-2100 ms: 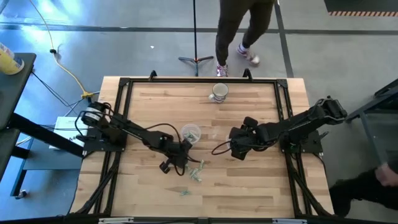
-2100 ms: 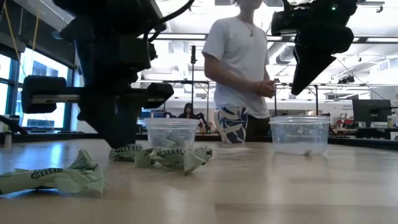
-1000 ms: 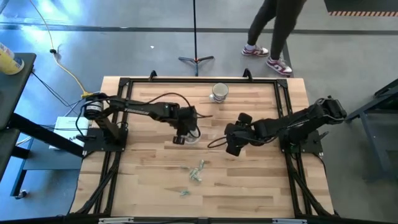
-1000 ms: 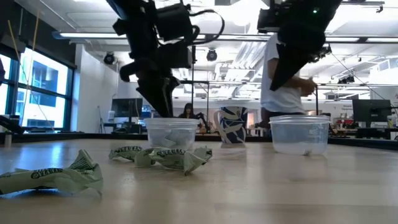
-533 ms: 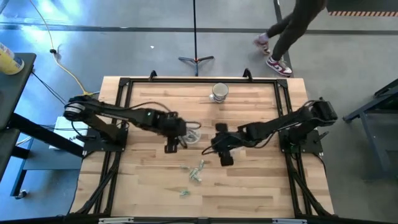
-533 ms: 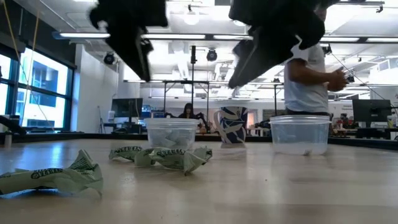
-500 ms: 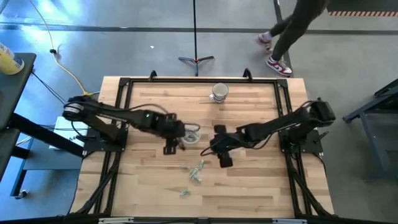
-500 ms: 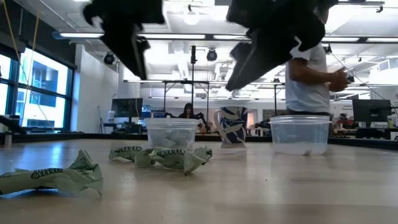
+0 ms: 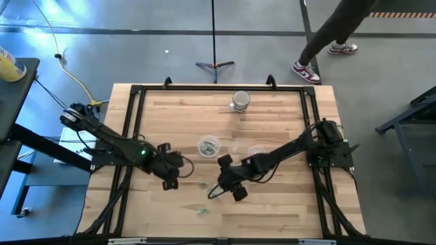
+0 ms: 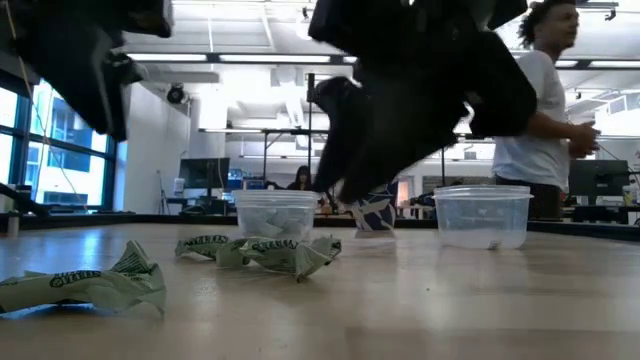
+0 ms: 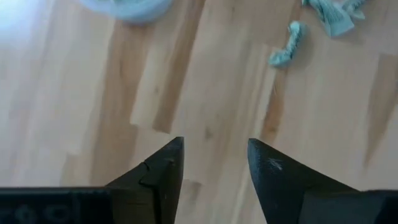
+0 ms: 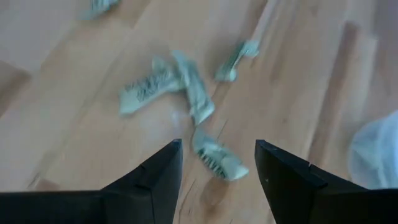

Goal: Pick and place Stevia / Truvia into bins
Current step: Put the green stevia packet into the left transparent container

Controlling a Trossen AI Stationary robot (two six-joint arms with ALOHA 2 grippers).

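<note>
My right gripper [image 12: 217, 165] is hanging right over the little cluster of Stevia packets [image 12: 180, 87], fingers partly open with nothing between them. One crumpled packet [image 12: 217, 158] sits just about in the gap, but I can't honestly say whether a fingertip is touching it, the wrist view is pretty smeared. From above, that gripper [image 9: 228, 185] is near the front-middle of the table [image 9: 272, 204], covering most of the pile; one loose packet [image 9: 201, 211] lies a bit closer to the front edge.

Left gripper [image 11: 208, 163] is also parted and empty, hovering over bare wood, with a couple of packets [image 11: 287, 45] farther off. In the high view it [image 9: 168, 178] is left of the pile.

The tumbler-like bin [image 9: 208, 146] sits mid-table and the shallow round bin [image 9: 256, 152] is to its right, both close to my right gripper and its arm. At table height, both bins [image 10: 275, 213] [image 10: 483, 215] stand behind the packets [image 10: 258, 250].
</note>
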